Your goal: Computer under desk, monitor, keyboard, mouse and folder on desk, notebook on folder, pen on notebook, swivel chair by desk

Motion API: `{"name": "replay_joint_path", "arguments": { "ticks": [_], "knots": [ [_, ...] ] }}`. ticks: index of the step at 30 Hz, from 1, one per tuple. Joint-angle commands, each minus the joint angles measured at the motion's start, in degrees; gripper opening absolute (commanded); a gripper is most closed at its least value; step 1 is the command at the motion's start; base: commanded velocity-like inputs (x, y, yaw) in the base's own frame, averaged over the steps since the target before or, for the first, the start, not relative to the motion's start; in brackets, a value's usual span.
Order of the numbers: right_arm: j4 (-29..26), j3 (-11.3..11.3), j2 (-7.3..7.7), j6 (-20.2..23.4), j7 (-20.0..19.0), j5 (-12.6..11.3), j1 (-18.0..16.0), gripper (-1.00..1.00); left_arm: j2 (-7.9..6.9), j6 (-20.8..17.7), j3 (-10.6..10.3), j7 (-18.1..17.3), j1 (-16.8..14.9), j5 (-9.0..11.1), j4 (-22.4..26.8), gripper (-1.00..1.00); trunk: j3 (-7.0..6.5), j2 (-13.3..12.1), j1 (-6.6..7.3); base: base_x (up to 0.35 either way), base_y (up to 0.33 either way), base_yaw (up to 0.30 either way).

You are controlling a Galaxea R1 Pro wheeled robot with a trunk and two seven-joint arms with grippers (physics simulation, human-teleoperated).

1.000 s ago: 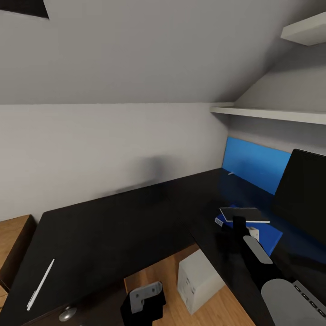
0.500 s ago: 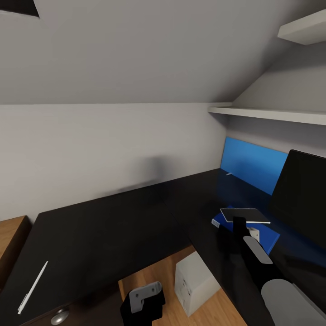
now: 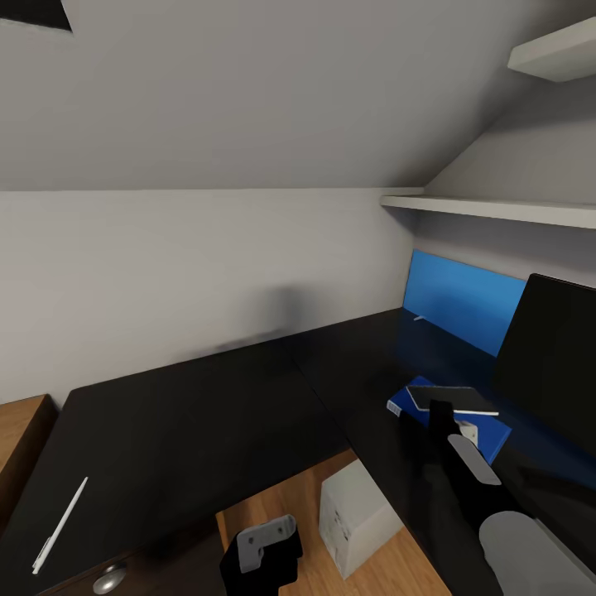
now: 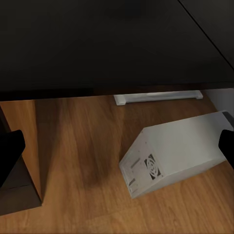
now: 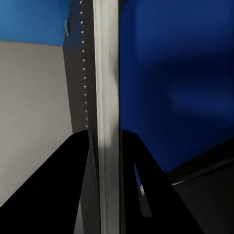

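Right tool (image 3: 440,407) clamped edge-on around the notebook (image 3: 451,399), both fingers (image 5: 80,185) pressed against the thin grey edge of the pages in the right wrist view. Notebook held roughly level just above the blue folder (image 3: 488,430); touching it or not, hard to tell. Folder lying flat on the black desk (image 3: 190,414), near the corner where the two desk sections meet, just in front of the dark monitor (image 3: 553,352). Monitor upright on the desk at the right edge of the head view, with a blue panel (image 3: 463,300) on the wall behind it.

Left tool (image 3: 263,550) low in the head view, in front of the desk edge, above the wooden floor (image 4: 87,161). Left tool open: dark fingers (image 4: 9,153) well apart at opposite edges of the left wrist view, nothing between them.

White computer (image 4: 178,153) on the wooden floor under the desk, vented end facing the left wrist camera. White pen (image 3: 60,526) lying flat on the desk at its far left end, well apart from the folder and notebook. White shelf (image 3: 488,207) on the wall above the monitor.
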State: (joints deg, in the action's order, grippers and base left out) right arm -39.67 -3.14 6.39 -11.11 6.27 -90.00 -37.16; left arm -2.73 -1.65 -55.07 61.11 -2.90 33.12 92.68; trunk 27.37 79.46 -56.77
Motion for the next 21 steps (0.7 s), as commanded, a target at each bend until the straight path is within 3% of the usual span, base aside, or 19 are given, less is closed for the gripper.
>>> {"name": "replay_joint_path", "arguments": {
  "ticks": [1, 10, 15, 21],
  "knots": [
    [-0.1, -0.1, -0.01, -0.2, 0.2, -0.5, 0.0, -1.00, -0.02, -0.2, -0.1, 0.4, -0.1, 0.2, 0.1, 1.00, 0.06, 0.0, 0.00, 0.000, 0.000, 0.000],
    [-0.1, -0.5, -0.06, -0.2, 0.2, -0.5, 0.0, -1.00, 0.17, -0.1, -0.2, 0.9, -0.1, 0.2, 0.1, 1.00, 0.06, 0.0, 0.00, 0.000, 0.000, 0.000],
    [-0.1, -0.5, -0.06, -0.2, 0.2, -0.5, 0.0, -1.00, 0.47, -0.1, -0.4, 4.2, -0.1, 0.2, 0.1, 1.00, 0.06, 0.0, 0.00, 0.000, 0.000, 0.000],
    [-0.1, -0.6, -0.07, -0.3, 0.2, -0.5, 0.0, -1.00, 1.34, 0.0, -0.4, 6.9, -0.1, 0.3, 0.1, 1.00, 1.14, 2.4, -1.32, 0.000, 0.000, 0.000]
  ]
}}
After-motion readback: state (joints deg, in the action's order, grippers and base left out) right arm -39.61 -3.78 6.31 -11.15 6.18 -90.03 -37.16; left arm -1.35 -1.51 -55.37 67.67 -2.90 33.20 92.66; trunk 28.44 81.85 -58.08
